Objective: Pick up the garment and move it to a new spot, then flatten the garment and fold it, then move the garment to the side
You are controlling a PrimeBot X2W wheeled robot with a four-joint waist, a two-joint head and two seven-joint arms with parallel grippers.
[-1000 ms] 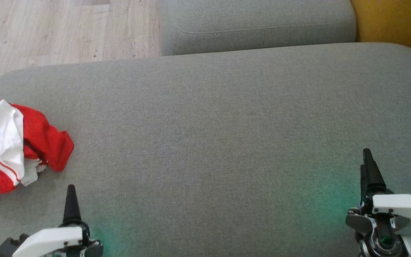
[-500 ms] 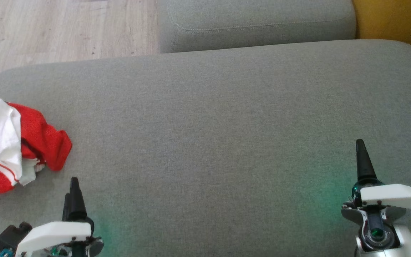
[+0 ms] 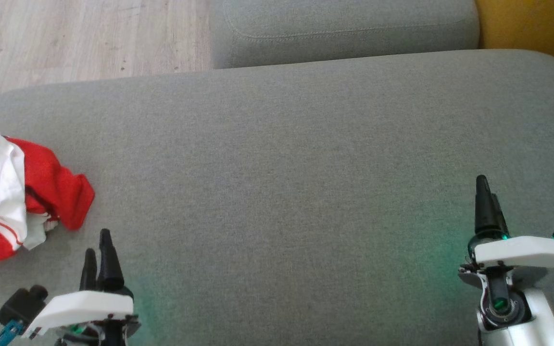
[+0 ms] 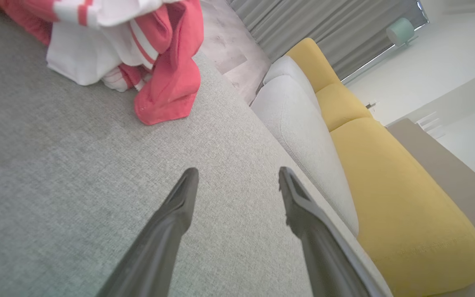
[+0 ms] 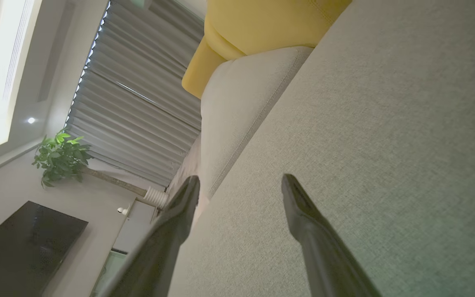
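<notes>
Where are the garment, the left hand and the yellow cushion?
garment point(image 3: 48, 185), head view, red fabric near its right edge.
left hand point(image 4: 238, 172), left wrist view, midway between its open fingertips.
yellow cushion point(image 4: 390, 198), left wrist view, middle of its top face.

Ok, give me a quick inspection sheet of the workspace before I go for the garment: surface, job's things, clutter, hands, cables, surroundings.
Surface: grey sofa cushion, wide and flat.
Job's things: red and white garment, crumpled in a heap at the cushion's left edge, not yet picked up.
Clutter: nothing seen.
Hands: left hand open and empty, near the garment but apart from it; right hand open and empty, over the cushion's right part.
Cables: a teal cable at the left gripper's mount.
Surroundings: wooden floor beyond the cushion, second grey cushion, yellow cushion, grey curtains, potted plant, dark screen.
</notes>
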